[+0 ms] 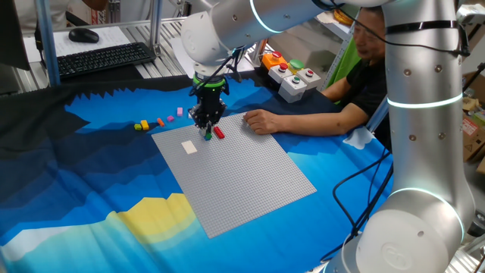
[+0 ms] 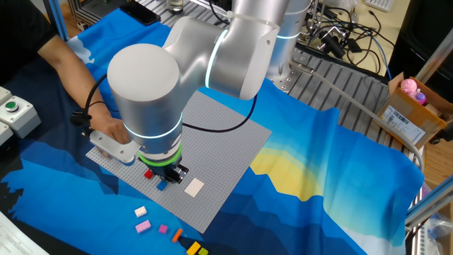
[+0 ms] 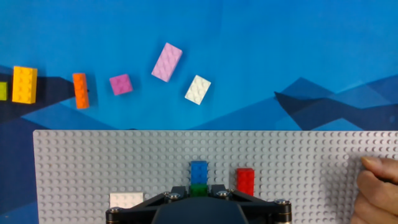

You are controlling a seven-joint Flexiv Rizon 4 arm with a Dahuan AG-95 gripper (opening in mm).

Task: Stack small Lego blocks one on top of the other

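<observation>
- The tool (image 1: 207,127) points straight down at the grey studded baseplate (image 1: 250,178), near the plate's edge that faces the loose bricks.
- Its jaws stand narrow; in the hand view a green brick (image 3: 198,189) sits right between them, touching a blue brick (image 3: 199,171) that lies on the plate just ahead. The tool appears to be closed on the green brick, though the fingertips themselves are hidden under the tool body.
- A red brick (image 3: 245,181) sits on the plate just beside the blue one, apart from it.
- A flat white brick (image 3: 126,200) lies on the plate on the other side of the tool, a little apart.
- Off the plate, on the blue cloth (image 3: 280,50) covering the surface, lie the other small bricks in a loose row: a yellow brick (image 3: 25,84), an orange brick (image 3: 81,90), a small magenta brick (image 3: 120,84), a pale pink brick (image 3: 166,61) and a cream brick (image 3: 198,89).
- A sliver of a yellow-green brick (image 3: 2,91) shows at the frame edge beside the yellow one.
- A person's hand (image 1: 261,120) rests on the plate's far corner, well apart from the tool.
- A grey box with coloured round buttons (image 1: 292,78) stands beyond the cloth, behind the person's arm.
</observation>
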